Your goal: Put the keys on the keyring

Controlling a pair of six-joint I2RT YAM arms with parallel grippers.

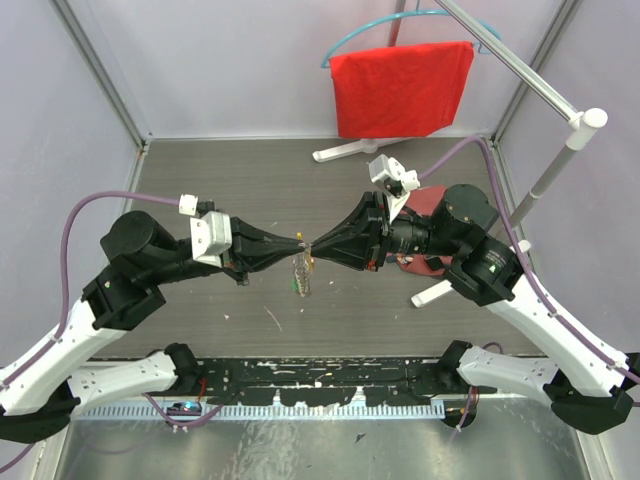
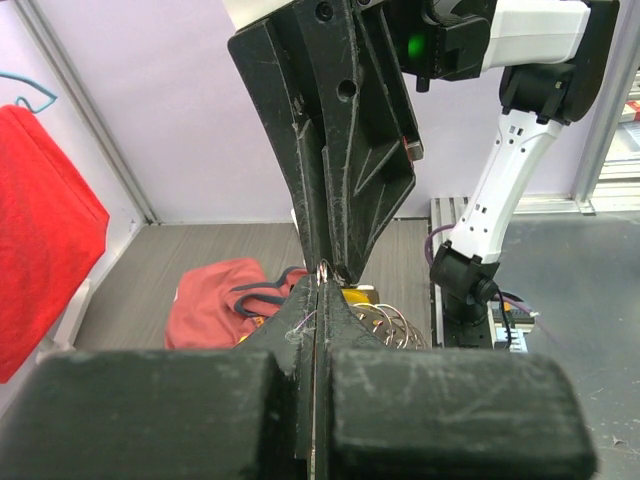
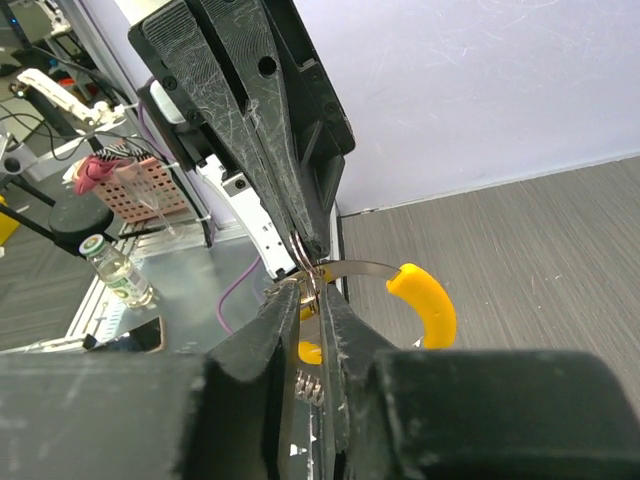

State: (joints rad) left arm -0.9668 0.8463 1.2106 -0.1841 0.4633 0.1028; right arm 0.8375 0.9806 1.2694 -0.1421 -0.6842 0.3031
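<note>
Your left gripper [image 1: 297, 243] and right gripper [image 1: 314, 246] meet tip to tip, both clamped on the keyring [image 1: 302, 272].

You have the left gripper clenched, its fingers pressed flat together on a thin wire loop at the top of the keyring. Your right gripper pinches the grey band of the same ring, and the yellow curved section [image 3: 425, 300] arcs away just past its tips. The meeting point sits well in front of the hanging red cloth [image 1: 400, 88] and a little to its left. The keyring dangles below the tips there, over the table [image 1: 200, 185]. The keys are too small for you to pick out with any certainty.
</note>
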